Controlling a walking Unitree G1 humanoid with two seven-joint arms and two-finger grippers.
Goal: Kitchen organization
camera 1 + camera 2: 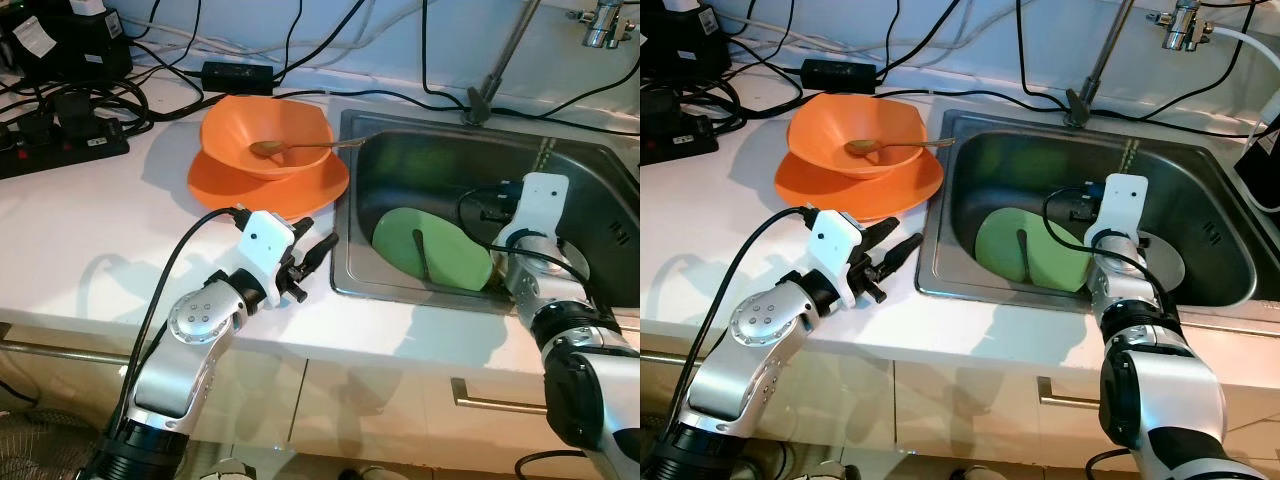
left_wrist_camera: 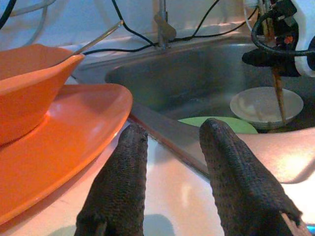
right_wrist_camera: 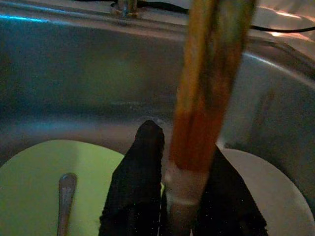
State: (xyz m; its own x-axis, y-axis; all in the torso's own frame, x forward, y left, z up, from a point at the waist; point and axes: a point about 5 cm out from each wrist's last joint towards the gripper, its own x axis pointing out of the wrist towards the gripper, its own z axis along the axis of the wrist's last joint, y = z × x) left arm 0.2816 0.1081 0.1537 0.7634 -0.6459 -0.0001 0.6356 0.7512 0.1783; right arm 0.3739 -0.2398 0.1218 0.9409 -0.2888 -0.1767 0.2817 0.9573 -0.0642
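Note:
An orange bowl (image 1: 262,130) with a wooden spoon (image 1: 300,148) in it sits on an orange plate (image 1: 230,185) on the white counter, left of the steel sink (image 1: 360,270). My left gripper (image 1: 315,240) stands open and empty just above the counter, between the plate and the sink's rim. In the sink lie a green plate (image 1: 445,250) with a second spoon (image 1: 420,255) on it and a white bowl (image 2: 266,105). My right gripper (image 3: 183,141) hangs inside the sink over them, shut on a brown wooden stick (image 3: 206,93) with a pale end.
A black power strip (image 1: 60,150), an adapter (image 1: 237,73) and several cables lie along the back of the counter. The faucet's stem (image 1: 500,65) rises behind the sink. The counter's front edge is close under my left arm.

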